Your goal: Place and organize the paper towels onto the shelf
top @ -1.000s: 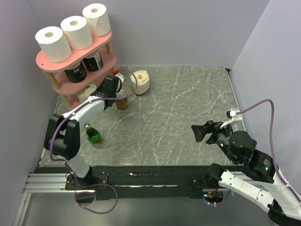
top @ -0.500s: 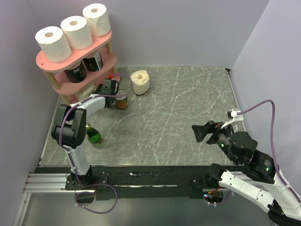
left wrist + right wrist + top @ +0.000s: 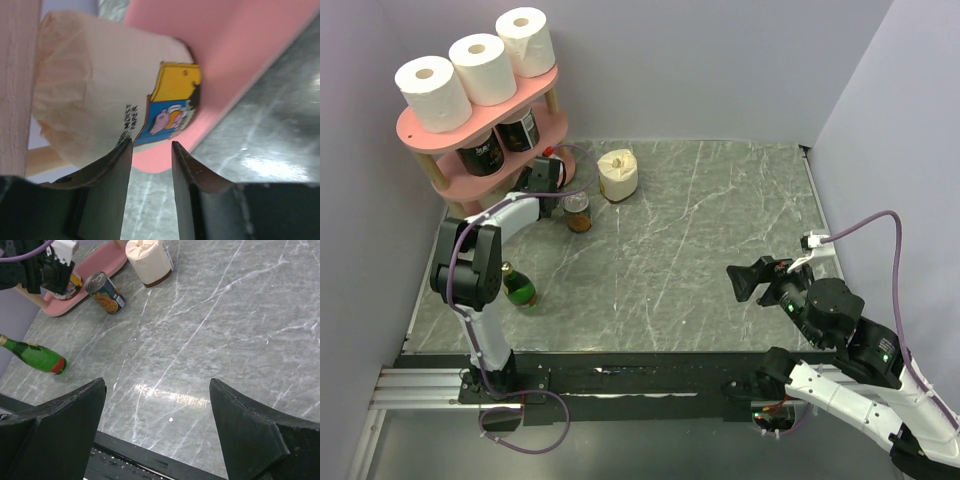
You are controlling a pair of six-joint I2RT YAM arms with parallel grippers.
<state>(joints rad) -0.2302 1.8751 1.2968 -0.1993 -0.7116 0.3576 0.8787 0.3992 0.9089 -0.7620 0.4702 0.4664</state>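
Overhead, at upper left, the left tool [image 3: 151,145], slightly spread and empty, faces a wrapped paper towel roll [image 3: 95,95] on the shelf [image 3: 240,50]; the right tool [image 3: 157,383] gapes wide.

The pink three-tier shelf [image 3: 425,137] stands in the far left corner of the table [image 3: 720,220]. Three white rolls [image 3: 482,68] stand upright in a row on its top board. A wrapped roll [image 3: 100,90] rests on the bottom board. Another roll [image 3: 618,174] stands upright on the table near its far edge.
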